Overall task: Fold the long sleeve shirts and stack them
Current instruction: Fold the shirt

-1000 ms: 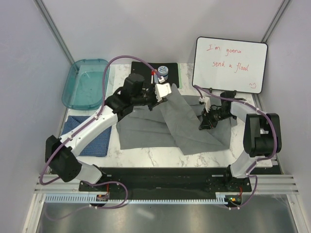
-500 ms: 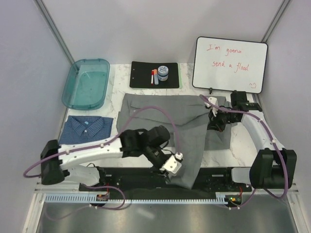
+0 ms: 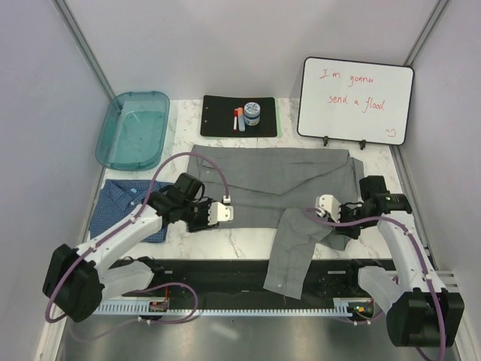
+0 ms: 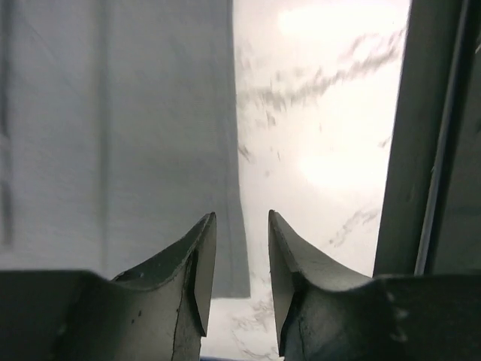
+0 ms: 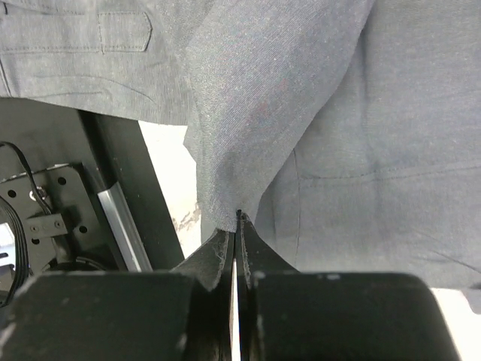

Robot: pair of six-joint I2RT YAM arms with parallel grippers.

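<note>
- My right pincer [image 5: 238, 218] is pressed tight together, its tips nipping a fold of the grey shirt [image 5: 301, 90] at that shirt's near-right part.
- My left pincer [image 4: 240, 219] stands partly apart with nothing between its fingers. It points across the marble table [image 4: 323, 150], and the grey shirt's straight edge lies just ahead of one finger. I cannot tell whether the tips touch the tabletop.
- The grey shirt [image 3: 270, 173] lies spread wide across the middle of the table, between my two arms.
- One sleeve [image 3: 289, 256] runs from beside my right pincer toward me, over the table's near edge and onto the black rail [image 3: 225, 274].
- The blue shirt [image 3: 120, 203] lies folded at the near-left corner of the table, partly under my left arm and apart from the grey one.
- Behind it, at the far left, sits the teal tray [image 3: 113, 143].
- At the far edge lies a black mat [image 3: 218, 120] bearing a jar [image 3: 252, 113] and a marker [image 3: 237, 119].
- A whiteboard [image 3: 357, 98] stands at the far right.
</note>
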